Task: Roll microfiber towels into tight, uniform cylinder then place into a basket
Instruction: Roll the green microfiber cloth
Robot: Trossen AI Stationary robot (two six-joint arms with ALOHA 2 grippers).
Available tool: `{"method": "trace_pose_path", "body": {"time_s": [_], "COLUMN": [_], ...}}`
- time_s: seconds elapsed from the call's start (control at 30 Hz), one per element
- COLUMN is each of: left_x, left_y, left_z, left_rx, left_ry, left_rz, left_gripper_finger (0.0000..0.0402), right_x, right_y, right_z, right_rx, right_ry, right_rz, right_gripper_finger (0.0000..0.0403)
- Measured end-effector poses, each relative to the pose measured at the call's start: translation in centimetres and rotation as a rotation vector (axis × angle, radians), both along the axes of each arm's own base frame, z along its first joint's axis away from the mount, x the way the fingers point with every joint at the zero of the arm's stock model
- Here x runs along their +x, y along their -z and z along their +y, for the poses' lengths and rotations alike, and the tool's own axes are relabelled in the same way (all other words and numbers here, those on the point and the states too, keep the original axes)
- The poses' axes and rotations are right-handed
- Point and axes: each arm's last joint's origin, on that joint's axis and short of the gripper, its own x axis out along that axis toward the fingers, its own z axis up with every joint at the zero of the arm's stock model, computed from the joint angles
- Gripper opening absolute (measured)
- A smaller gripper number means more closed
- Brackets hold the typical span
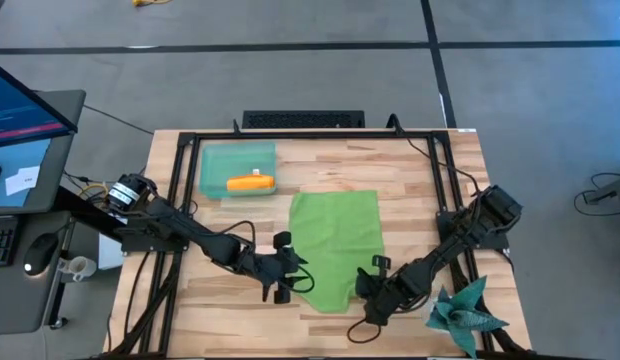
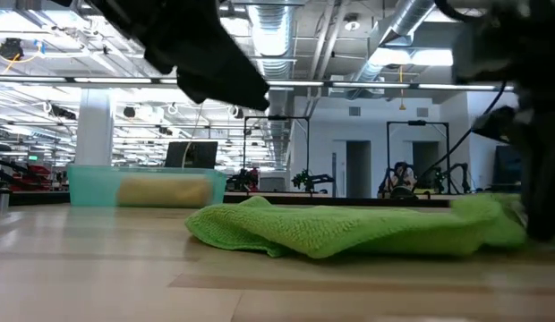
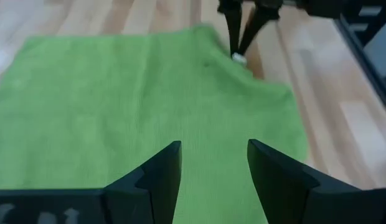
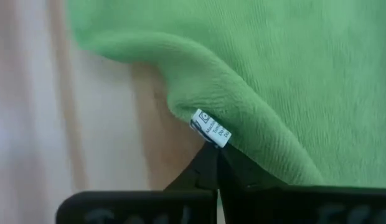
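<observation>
A: Where's your green towel (image 1: pixel 335 245)?

B: Spread flat on the tabletop (image 1: pixel 420 180), between your two pincers. Near edge is rumpled, and one corner is lifted slightly.

A: Right pincer (image 1: pixel 375 288)?

B: At the towel's near corner on its own side. Fingers pressed together, pinching the cloth right beside the white care tag (image 4: pixel 211 128). The wrist view shows the fabric bunched up over the tips.

A: Left pincer (image 1: pixel 286 268)?

B: Raised above the opposite near edge of the same towel, fingers (image 3: pixel 157 176) spread with green cloth showing in the gap. Nothing gripped. From its wrist camera you see the right pincer across the towel, tips closed at the far corner.

A: Orange towel (image 1: pixel 251 183)?

B: Already rolled, lying inside the teal basket (image 1: pixel 218 158). That sits well beyond your left pincer, toward the far end of the tabletop and apart from the green towel.

A: Anything else down there?

B: Spiky teal star object (image 1: pixel 464 314), just outside your right pincer near the tabletop's corner.
</observation>
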Motion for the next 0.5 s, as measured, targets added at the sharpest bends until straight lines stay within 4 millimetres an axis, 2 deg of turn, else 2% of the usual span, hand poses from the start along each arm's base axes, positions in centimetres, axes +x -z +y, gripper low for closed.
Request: {"method": "trace_pose_path", "body": {"time_s": [0.2,0.5], "left_x": [0.5,1.9], "left_y": [-0.1,2.0], "left_z": [-0.4,-1.2], "left_rx": [-0.037,0.006], "left_ry": [0.016,0.069], "left_rz": [-0.064,-0.078], "left_gripper_finger": [0.0177,0.0177], "right_x": [1.7,2.6], "right_y": [-1.5,-3.0], "right_z": [-0.1,-0.2], "right_rx": [0.020,-0.007], "right_ry": [-0.018,-0.058], "right_rz": [-0.049,-0.046], "right_gripper_finger": [0.0006,0.0005]}}
